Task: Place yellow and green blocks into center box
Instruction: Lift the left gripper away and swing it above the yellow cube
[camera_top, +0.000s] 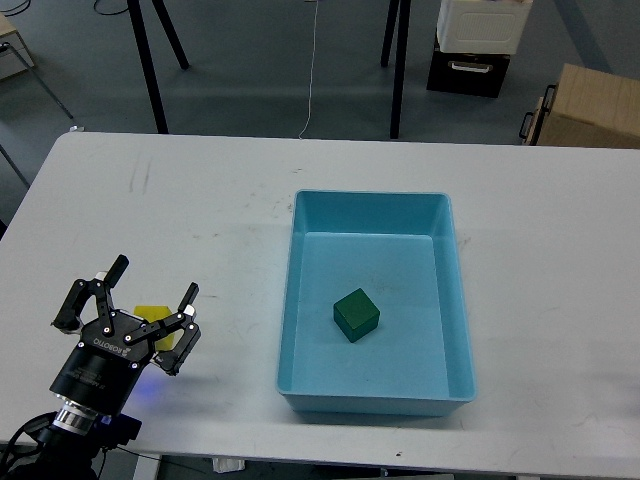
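A green block (356, 314) lies inside the light blue box (300, 290) at the middle of the white table. A yellow block (152, 316) lies on the table at the front left, mostly hidden behind my left gripper. My left gripper (148, 284) is open, its fingers (189, 294) spread in the air, higher than the yellow block, not closed on it. My right gripper is out of view.
The white table (200, 210) reaches to the frame's side edges. Beyond its far edge are black stand legs (150, 70), a wooden cabinet (585, 105) and a black-and-white case (475, 45) on the floor.
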